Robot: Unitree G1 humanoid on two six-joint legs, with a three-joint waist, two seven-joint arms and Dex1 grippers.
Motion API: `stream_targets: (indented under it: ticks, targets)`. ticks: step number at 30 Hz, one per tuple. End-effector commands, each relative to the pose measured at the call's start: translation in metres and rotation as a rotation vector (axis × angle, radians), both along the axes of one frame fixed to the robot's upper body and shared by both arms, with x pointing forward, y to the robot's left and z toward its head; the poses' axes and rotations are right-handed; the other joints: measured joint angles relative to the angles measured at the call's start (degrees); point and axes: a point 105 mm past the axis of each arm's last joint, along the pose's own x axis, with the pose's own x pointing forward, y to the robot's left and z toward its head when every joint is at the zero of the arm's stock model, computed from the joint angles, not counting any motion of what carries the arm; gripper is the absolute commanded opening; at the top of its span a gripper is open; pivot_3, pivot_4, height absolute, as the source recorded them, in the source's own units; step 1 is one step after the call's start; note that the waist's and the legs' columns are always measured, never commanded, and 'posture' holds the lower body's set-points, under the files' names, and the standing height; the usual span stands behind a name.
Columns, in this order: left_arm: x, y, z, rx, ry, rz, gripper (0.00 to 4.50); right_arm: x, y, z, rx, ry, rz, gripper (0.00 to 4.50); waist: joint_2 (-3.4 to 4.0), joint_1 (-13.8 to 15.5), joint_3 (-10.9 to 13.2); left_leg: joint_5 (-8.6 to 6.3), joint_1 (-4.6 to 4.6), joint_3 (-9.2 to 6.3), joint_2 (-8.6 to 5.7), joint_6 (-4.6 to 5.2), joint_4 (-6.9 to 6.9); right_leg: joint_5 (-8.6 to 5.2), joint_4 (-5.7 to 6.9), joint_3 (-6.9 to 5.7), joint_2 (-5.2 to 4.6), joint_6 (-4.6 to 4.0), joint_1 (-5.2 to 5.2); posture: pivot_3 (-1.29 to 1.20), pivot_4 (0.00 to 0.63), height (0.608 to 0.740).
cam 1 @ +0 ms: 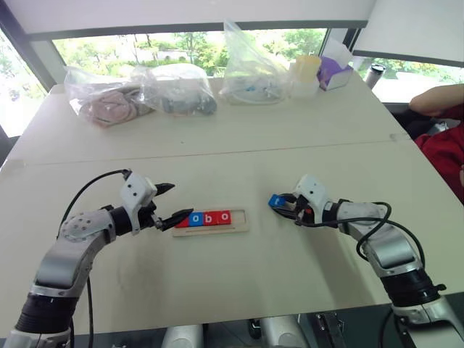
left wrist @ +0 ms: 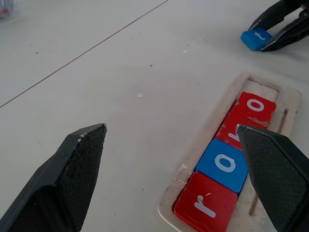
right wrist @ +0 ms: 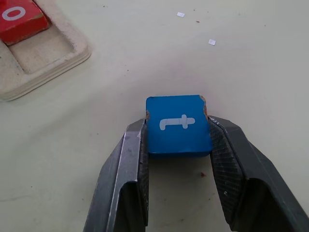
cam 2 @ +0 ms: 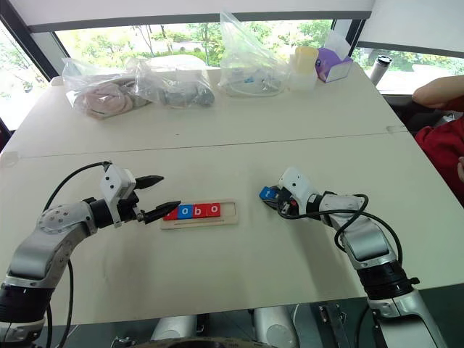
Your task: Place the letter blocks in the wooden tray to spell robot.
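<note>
- Surface [cam 1: 239, 275] first: big pale top, with bags and a couple of containers parked way at the far edge by the window, well apart from the action. A person's red sleeve [cam 1: 446, 148] pokes in at the robot's right side.
- Wooden tray [cam 1: 211, 229] sits near the middle, long way across. Four slots are filled already, reading r, o, b, o: red r block [left wrist: 205, 205], blue o block [left wrist: 224, 163], red b block [left wrist: 236, 133], red o block [left wrist: 256, 105]. The slot at the robot's right end is bare wood, so only the last letter is missing.
- Left gripper [cam 1: 168, 204] hovers just beside the r end of the tray, jaws wide apart, holding nothing.
- Right gripper [right wrist: 177, 145] is down at the surface, off to the right of the tray and apart from it, with its jaws clamped on the two sides of the blue t block [right wrist: 178, 124].
- So my read: we're at the pick-up of the final tile. Looks like the tile is lying flat on the surface, hard to be sure.
- Next move, I'd guess, needs a lift, a short carry over to the open end slot, then a flat drop-in snug against the red o, with the t turned to match the other letters. Tight fit with that rim, so a tilted tile could perch on the edge.
</note>
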Motion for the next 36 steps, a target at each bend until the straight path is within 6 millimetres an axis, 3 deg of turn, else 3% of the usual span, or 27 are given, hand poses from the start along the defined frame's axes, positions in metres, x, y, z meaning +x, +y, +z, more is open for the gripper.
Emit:
stream_targets:
  ticks: [1, 7, 14, 36]
  targets:
    - [-0.008, -0.002, 0.008, 0.03, -0.008, -0.071, 4.5, -0.017, 0.035, 0.044, 0.101, -0.083, 0.219, 1.16, 0.0, -0.3, 0.0, 0.0, 0.01, 0.0, 0.02, 0.0, 0.0, 0.0, 0.0, 0.0, 0.02, 0.01, 0.0, 0.0, 0.15, 0.74]
    - [-0.016, -0.008, 0.009, 0.044, 0.014, -0.126, 4.5, -0.016, 0.063, 0.035, 0.007, -0.052, 0.404, 1.16, -0.01, 0.0, 0.0, 0.0, 0.05, -0.01, 0.08, 0.0, -0.01, 0.01, 0.02, -0.03, 0.06, -0.01, 0.0, 0.0, 0.15, 0.74]
    - [-0.025, -0.01, 0.009, 0.034, 0.026, -0.119, 4.5, -0.009, 0.066, 0.014, -0.126, -0.039, 0.495, 1.16, -0.01, 0.1, 0.0, 0.0, -0.01, 0.03, 0.0, 0.0, 0.01, 0.12, -0.03, -0.02, -0.08, -0.18, 0.0, 0.0, 0.15, 0.74]
    - [-0.027, -0.009, 0.004, 0.004, 0.015, -0.038, 4.5, 0.0, 0.084, 0.004, -0.156, -0.052, 0.558, 1.16, -0.01, -0.1, 0.0, 0.01, 0.05, -0.01, 0.05, -0.01, 0.05, 0.18, 0.07, -0.03, 0.01, -0.24, 0.01, 0.0, 0.15, 0.74]
